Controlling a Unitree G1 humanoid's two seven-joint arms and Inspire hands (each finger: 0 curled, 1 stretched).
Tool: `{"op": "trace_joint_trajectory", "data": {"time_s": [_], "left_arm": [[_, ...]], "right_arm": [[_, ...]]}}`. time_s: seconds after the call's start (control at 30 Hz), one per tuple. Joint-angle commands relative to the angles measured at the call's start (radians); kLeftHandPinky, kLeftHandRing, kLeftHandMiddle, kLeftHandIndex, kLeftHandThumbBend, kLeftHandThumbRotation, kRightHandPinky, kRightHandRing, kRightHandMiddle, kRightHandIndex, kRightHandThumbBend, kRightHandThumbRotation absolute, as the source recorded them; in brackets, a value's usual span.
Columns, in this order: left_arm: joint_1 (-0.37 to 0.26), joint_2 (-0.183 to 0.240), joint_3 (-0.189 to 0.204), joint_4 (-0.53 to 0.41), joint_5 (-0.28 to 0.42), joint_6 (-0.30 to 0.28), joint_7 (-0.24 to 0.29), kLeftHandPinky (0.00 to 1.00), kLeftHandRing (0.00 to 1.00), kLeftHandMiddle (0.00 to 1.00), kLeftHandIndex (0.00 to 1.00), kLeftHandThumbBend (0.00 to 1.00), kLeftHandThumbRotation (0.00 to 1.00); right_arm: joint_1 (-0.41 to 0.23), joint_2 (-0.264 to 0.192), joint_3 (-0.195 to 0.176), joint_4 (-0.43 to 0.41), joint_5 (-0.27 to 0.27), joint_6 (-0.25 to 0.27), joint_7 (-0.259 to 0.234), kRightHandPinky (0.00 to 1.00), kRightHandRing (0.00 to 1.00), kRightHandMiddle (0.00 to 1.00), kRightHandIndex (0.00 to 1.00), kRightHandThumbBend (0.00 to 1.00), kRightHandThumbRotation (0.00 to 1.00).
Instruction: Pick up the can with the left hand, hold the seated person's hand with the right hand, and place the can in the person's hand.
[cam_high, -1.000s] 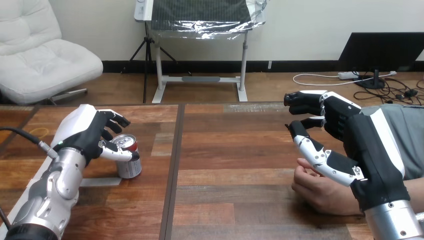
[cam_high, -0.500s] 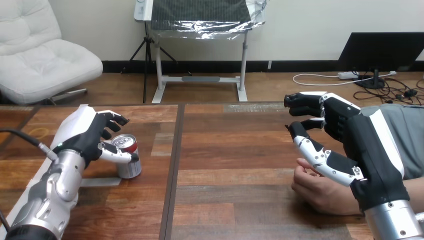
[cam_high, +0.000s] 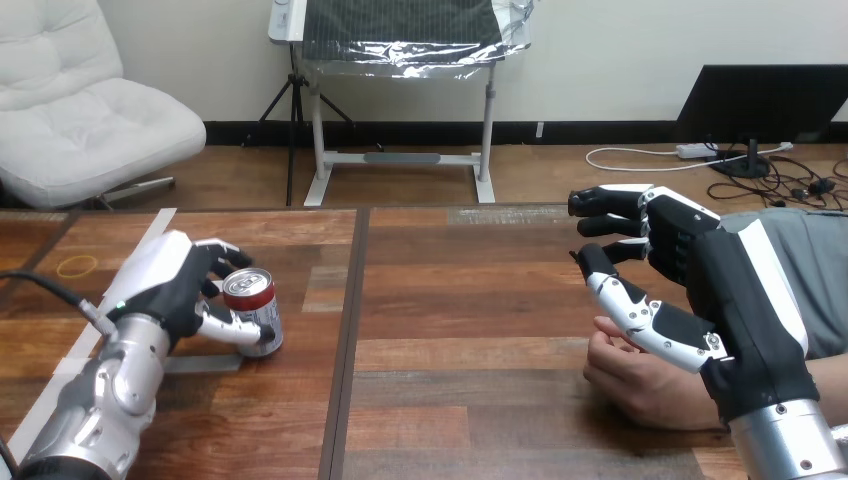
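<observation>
The can (cam_high: 252, 310) stands upright on the table (cam_high: 450, 330), in its left half, with its long axis vertical. It sits just to the right of the left hand (cam_high: 165, 285), inside that hand's open grip. The thumb lies across the can's near lower side and the fingers curl toward its far side near the top, but the hand is still open about the can, which has not yet left the table. The can itself hides whether the far fingers touch it.

The person's hand (cam_high: 640, 380) rests on the table at the near right, well apart from the can, so the can would have to travel rightward across the table. The left hand is by far the nearer to the can. The right hand (cam_high: 700, 265) hangs over the person's hand with its fingers loosely bent and spread, gripping nothing. Its thumb reaches out above the person's knuckles, and I cannot tell whether the two touch. Much of the person's hand, along with its wrist, is covered by the right hand and forearm, so it is hard to make out whether its palm faces up
</observation>
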Motion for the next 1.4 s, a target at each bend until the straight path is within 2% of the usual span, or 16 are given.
{"op": "trace_joint_trajectory", "data": {"time_s": [0.0,0.57,0.9,1.13,1.37], "left_arm": [[-0.058,-0.014,-0.021,0.006,0.008,-0.011,0.016,0.65,0.72,0.77,0.76,0.79,0.14],[-0.066,-0.017,-0.042,0.006,0.012,0.021,-0.004,0.64,0.73,0.78,0.77,0.81,0.17],[-0.066,-0.017,-0.044,0.022,0.011,0.007,0.008,0.62,0.71,0.76,0.76,0.82,0.15],[-0.073,-0.023,-0.041,0.070,0.001,-0.031,0.023,0.61,0.69,0.74,0.74,0.82,0.11],[-0.078,-0.034,-0.035,0.099,-0.009,-0.060,0.047,0.60,0.67,0.72,0.73,0.80,0.10]], "right_arm": [[-0.048,-0.024,-0.017,-0.049,0.007,-0.003,0.011,0.60,0.71,0.73,0.66,0.37,0.00],[-0.047,-0.032,-0.025,-0.057,0.021,0.008,0.032,0.62,0.72,0.73,0.66,0.37,0.00],[-0.047,-0.040,-0.022,-0.059,0.025,0.016,0.029,0.62,0.72,0.72,0.65,0.38,0.00],[-0.052,-0.045,-0.021,-0.047,0.032,0.001,0.032,0.63,0.72,0.71,0.64,0.38,0.00],[-0.051,-0.046,-0.020,-0.054,0.023,0.016,0.028,0.64,0.73,0.71,0.64,0.38,0.00]]}}
